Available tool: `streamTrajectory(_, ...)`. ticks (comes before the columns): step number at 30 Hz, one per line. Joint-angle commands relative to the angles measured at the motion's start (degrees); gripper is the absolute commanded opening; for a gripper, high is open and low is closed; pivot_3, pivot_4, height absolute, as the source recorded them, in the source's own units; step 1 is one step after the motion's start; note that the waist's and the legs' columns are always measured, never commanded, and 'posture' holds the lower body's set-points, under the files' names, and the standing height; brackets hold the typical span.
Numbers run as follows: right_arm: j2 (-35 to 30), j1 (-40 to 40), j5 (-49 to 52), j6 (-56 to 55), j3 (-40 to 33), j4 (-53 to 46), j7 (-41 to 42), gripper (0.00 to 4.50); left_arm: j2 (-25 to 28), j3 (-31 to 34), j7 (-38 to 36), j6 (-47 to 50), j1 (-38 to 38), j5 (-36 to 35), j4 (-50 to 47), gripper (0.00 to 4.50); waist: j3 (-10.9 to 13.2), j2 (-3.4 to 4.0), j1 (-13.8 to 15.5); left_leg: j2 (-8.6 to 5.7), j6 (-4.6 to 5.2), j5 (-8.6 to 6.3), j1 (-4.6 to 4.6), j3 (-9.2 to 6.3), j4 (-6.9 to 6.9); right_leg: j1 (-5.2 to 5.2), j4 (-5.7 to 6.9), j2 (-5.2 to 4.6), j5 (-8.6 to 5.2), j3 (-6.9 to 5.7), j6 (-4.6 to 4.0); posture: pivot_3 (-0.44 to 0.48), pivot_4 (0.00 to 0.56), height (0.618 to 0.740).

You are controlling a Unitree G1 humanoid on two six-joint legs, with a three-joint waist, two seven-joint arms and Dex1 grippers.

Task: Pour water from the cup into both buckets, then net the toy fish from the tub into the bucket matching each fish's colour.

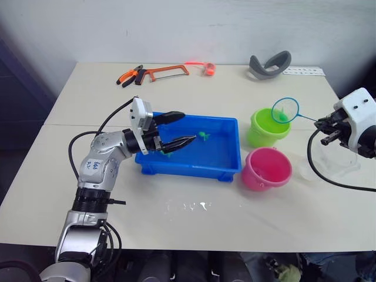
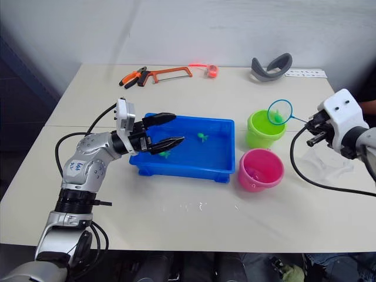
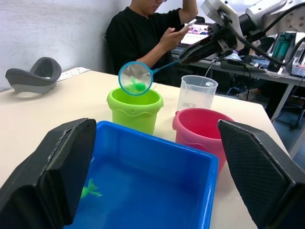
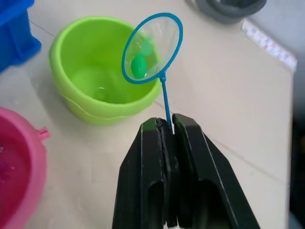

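The blue tub [image 1: 194, 169] sits mid-table with two green toy fish [image 1: 204, 136] in it. My left gripper [image 1: 187, 128] hangs open over the tub's left end, holding nothing. To the tub's right stand the lime green bucket [image 1: 258, 138] and, nearer, the pink bucket [image 1: 258, 179]. My right gripper [image 4: 167, 125] is shut on the thin handle of a small blue net [image 4: 152, 47]. The net hovers over the green bucket with a green fish [image 4: 139, 66] in its mesh. The clear cup [image 3: 196, 91] stands upright on the table right of the buckets.
Along the far edge lie orange pliers [image 1: 130, 75], a hacksaw [image 1: 167, 72], an orange ring [image 1: 208, 68], a grey curved object [image 1: 269, 63] and a ruler [image 1: 302, 71]. Spilled water [image 1: 188, 205] lies in front of the tub. A person [image 3: 152, 33] sits beyond the table.
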Motion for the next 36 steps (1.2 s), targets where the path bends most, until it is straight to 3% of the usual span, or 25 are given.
streamTrajectory(1, -3.0, 3.8, -8.6, -15.9, 0.2, -1.8, 0.6, 0.0, -0.3, 0.2, -0.7, -1.1, 0.1, -0.3, -0.8, 4.42, 0.0, 0.0, 0.1, 0.0, 0.0, 0.0, 0.0, -0.01, 0.0, 0.02, -0.01, 0.01, 0.0, -0.02, 0.0, 0.0, 0.15, 0.74)
streamTrajectory(5, -5.3, 8.2, -17.0, -31.4, 1.1, -0.6, -0.9, 0.0, -0.3, 0.3, -1.3, -1.5, 0.2, -0.2, -0.2, 4.42, 0.0, 0.0, 0.1, 0.0, 0.0, 0.0, 0.0, -0.01, 0.0, 0.02, -0.01, 0.01, 0.0, -0.05, 0.0, 0.0, 0.15, 0.74)
streamTrajectory(9, -7.4, 10.2, -28.4, -45.0, 1.9, 3.5, -8.0, 0.0, 0.1, 0.3, -2.3, -2.7, 0.2, 0.3, 0.6, 4.42, 0.0, 0.0, 0.0, 0.0, -0.01, 0.01, 0.04, 0.01, 0.0, 0.02, 0.01, 0.01, 0.0, -0.07, 0.0, 0.0, 0.15, 0.74)
streamTrajectory(14, -7.3, 10.7, -38.7, -52.9, 1.8, 7.2, -16.3, 0.0, 0.6, 0.6, -3.2, -4.2, 0.7, 0.4, 1.2, 4.42, 0.0, 0.0, 0.0, 0.02, -0.04, 0.02, 0.06, 0.0, 0.0, 0.04, 0.01, 0.01, 0.0, -0.01, 0.0, 0.0, 0.15, 0.74)
streamTrajectory(17, -1.1, 8.0, -28.1, -46.5, -1.2, 5.6, -12.9, 0.0, 1.6, 1.4, -4.0, -4.4, 1.6, -0.1, 0.9, 4.42, 0.0, 0.0, -0.1, 0.05, -0.04, 0.03, 0.06, -0.04, 0.02, 0.09, -0.02, 0.04, 0.0, 0.04, 0.0, 0.0, 0.15, 0.74)
streamTrajectory(21, 6.7, 3.1, -2.6, -26.1, -3.1, -3.7, -1.5, 0.0, 4.1, 3.9, -5.9, -4.7, 3.0, -1.6, 1.3, 4.42, 0.0, 0.0, -0.3, 0.09, -0.06, 0.04, 0.1, -0.03, 0.02, 0.1, 0.02, 0.13, 0.0, -0.01, -0.01, 0.0, 0.15, 0.74)
streamTrajectory(26, 7.6, -5.0, 12.9, -0.9, -0.3, -11.5, 2.6, 0.0, 8.5, 9.6, -7.4, -10.3, 5.5, -1.3, 6.1, 4.42, 0.0, 0.08, -0.6, 0.16, -0.1, 0.06, 0.09, -0.13, 0.03, 0.08, 0.05, 0.13, 0.0, 0.06, -0.04, 0.0, 0.15, 0.74)
streamTrajectory(28, 6.6, -9.4, 14.3, 9.0, 4.1, -14.0, 2.5, 0.0, 10.6, 11.7, -8.1, -10.2, 7.4, -2.1, 6.0, 4.42, 0.0, 0.08, -0.7, 0.15, -0.09, 0.06, 0.08, -0.16, 0.02, 0.07, 0.03, -0.16, 0.0, 0.09, -0.06, 0.0, 0.15, 0.74)
streamTrajectory(32, 6.4, -13.7, 10.2, 13.6, 10.2, -16.1, 1.0, 0.0, 12.7, 13.3, -8.6, -9.6, 10.0, -2.6, 4.7, 4.42, 0.0, 0.07, -0.2, 0.1, -0.07, 0.04, 0.01, -0.29, 0.02, 0.08, -0.02, -0.29, -0.02, 0.15, -0.08, 0.0, 0.15, 0.74)
streamTrajectory(36, 4.5, -12.9, -6.4, -1.7, 20.4, -15.3, 0.3, 0.0, 13.8, 13.8, -7.9, -8.6, 12.5, -2.9, 1.8, 4.42, 0.0, 0.07, 0.0, -0.02, 0.0, -0.01, -0.08, -0.28, 0.02, 0.04, -0.09, -0.31, -0.02, 0.14, -0.06, 0.0, 0.15, 0.74)
